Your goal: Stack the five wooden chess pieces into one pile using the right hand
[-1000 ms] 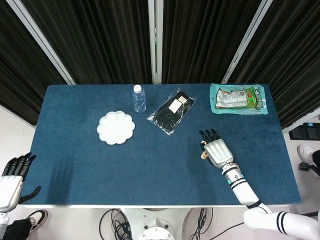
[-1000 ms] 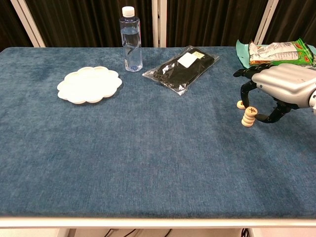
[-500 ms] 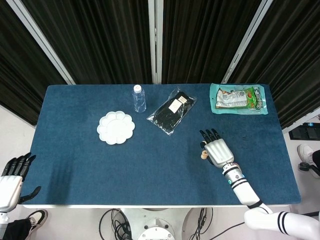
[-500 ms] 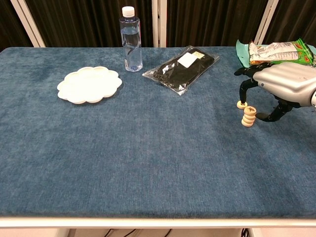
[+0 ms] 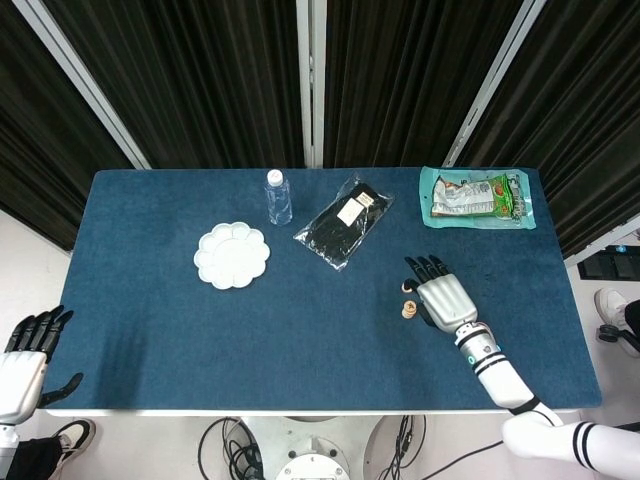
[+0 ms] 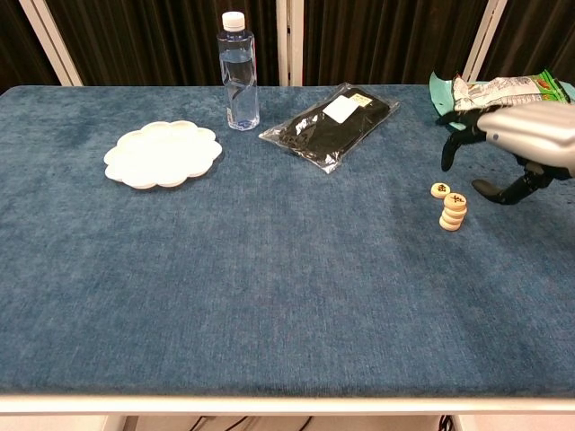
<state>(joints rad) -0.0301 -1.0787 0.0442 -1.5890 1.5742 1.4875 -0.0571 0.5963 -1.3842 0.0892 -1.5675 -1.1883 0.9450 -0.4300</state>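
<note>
Blue felt desk [image 6: 269, 296]: loose round wooden chess piece [image 6: 439, 189] just behind short wooden pile [image 6: 453, 212], both just left of my right hand [image 6: 517, 148] (fingers spread, grasping nothing); left hand [image 5: 25, 352] far off.

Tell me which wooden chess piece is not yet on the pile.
The single chess piece lying flat on the table, just left of and behind the pile. The others are stacked on each other; this one lies alone.
</note>
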